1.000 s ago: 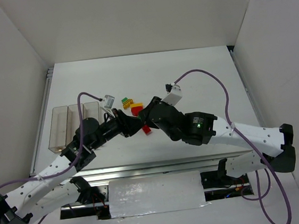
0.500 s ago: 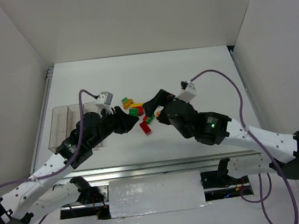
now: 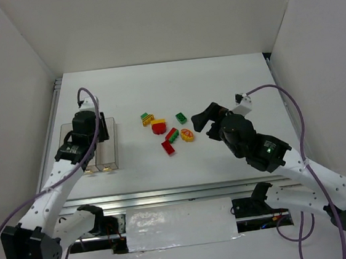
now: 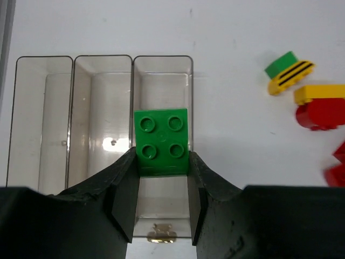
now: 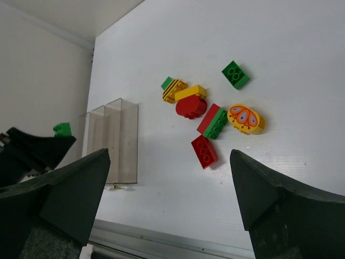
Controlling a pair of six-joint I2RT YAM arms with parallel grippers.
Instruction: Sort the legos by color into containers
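Green four-stud lego [image 4: 161,142] pinched between tool [image 4: 161,202] fingers [image 4: 125,199], above rightmost of three clear containers [image 4: 102,62].

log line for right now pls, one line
left gripper: shut on green lego, over containers, end bin nearest loose legos | right gripper: open, empty

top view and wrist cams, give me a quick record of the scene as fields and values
left gripper: shut on green lego
held piece position: over the end bin of the containers, on the side toward the loose legos
bins: no pieces visible inside
right gripper: open, holding nothing
loose legos: red, green and yellow, clustered on the table
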